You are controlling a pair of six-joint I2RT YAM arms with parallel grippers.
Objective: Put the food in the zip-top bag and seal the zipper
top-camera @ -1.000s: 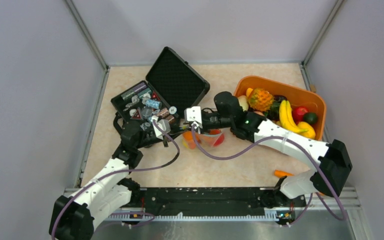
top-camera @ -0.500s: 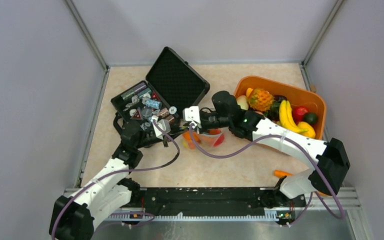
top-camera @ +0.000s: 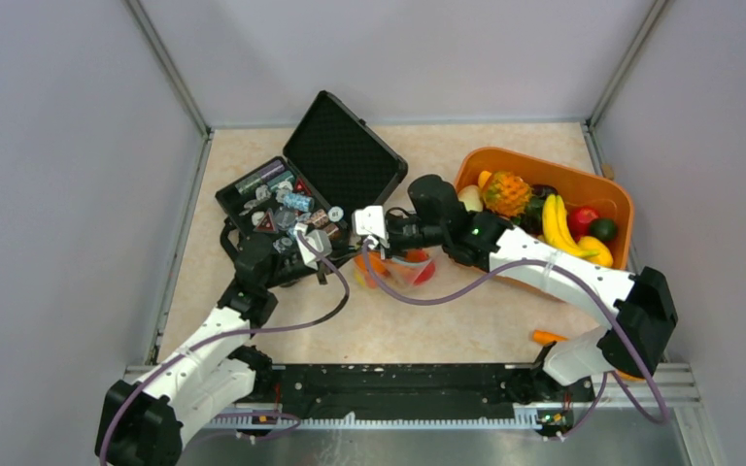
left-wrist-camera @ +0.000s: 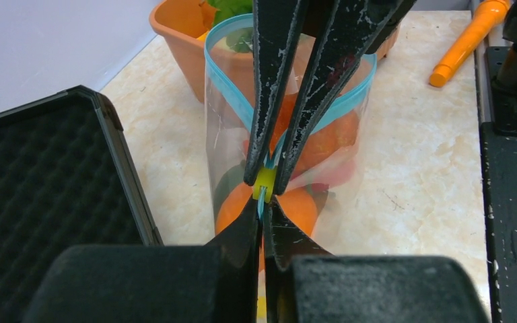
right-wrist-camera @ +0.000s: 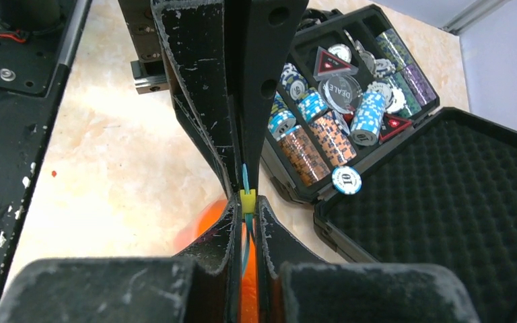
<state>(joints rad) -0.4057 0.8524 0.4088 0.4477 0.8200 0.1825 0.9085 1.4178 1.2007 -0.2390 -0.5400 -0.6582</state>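
Clear glossy plastic zip-top bag (left-wrist-camera: 225, 148); black case (left-wrist-camera: 40, 182) lined with matt, seemingly foam, padding.

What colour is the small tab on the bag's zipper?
The tab is yellow, clearest in the left wrist view.

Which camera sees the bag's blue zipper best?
The left wrist camera: the zipper shows as a wide blue loop. The right wrist camera shows only a thin sliver of it, and the top camera hardly shows it.

Bright, even, diffuse lighting throughout.
Soft, faint shadows on worktop (top-camera: 447, 330); top view sharp; wrist views blurred at nearest part of jaws, crisp beyond.
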